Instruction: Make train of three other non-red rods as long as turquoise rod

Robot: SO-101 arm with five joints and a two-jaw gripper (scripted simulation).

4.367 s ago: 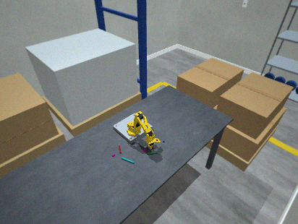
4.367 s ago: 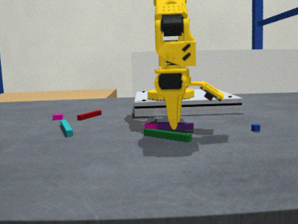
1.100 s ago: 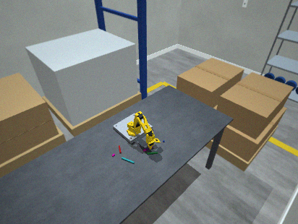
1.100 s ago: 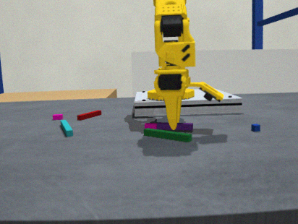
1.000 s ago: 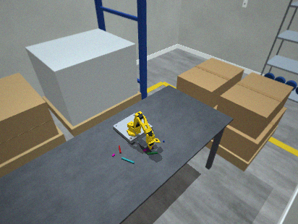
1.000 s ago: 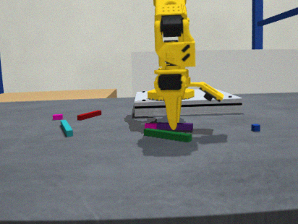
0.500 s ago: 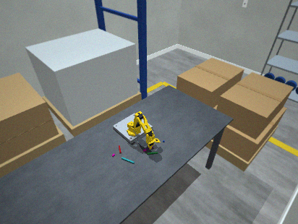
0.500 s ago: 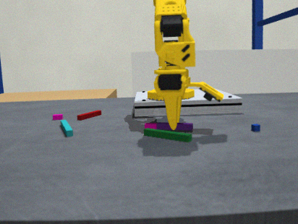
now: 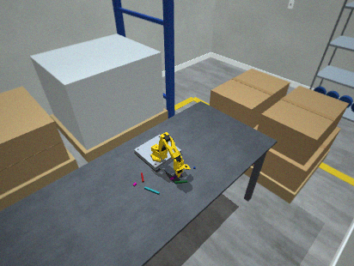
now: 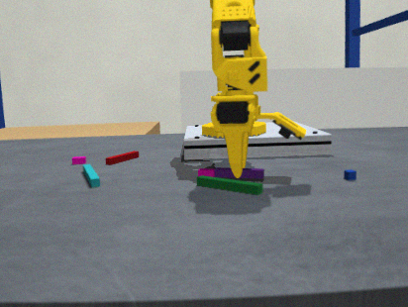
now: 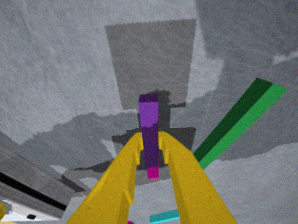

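Clamping the purple rod (image 11: pixel 148 131): gripper (image 11: pixel 150 155) has its two yellow fingers nearly together, one on each long side of the rod, around the middle of its length. Rod sits low at the table (image 10: pixel 149 238); can't tell if it's resting on the surface or just lifted. Arm comes down almost vertical from the base plate (image 10: pixel 317 139), finger tips pointing at the table.

Position: in the exterior view the purple rod (image 10: pixel 250 173) is just in front of the base plate, lying left-right. A magenta rod (image 10: pixel 205 172) sits at its left end, touching or very nearly, in line with it. The wrist view shows that magenta piece (image 11: pixel 153 173) right at the purple rod's near end, between the fingers.

Green rod (image 10: pixel 229 184) lies flat just in front of those two, roughly parallel, slightly skewed, close beside but whether touching I can't tell.

Counts:
- purple: 1
- green: 1
- magenta: 2, the second one (image 10: pixel 78 159) off to the left, well apart
- red: 1 (image 10: pixel 122 157), near the left magenta
- turquoise: 1 (image 10: pixel 91 175), just in front of the left magenta and red rod
- blue: 1 (image 10: pixel 350 174), alone on the right, well apart from everything
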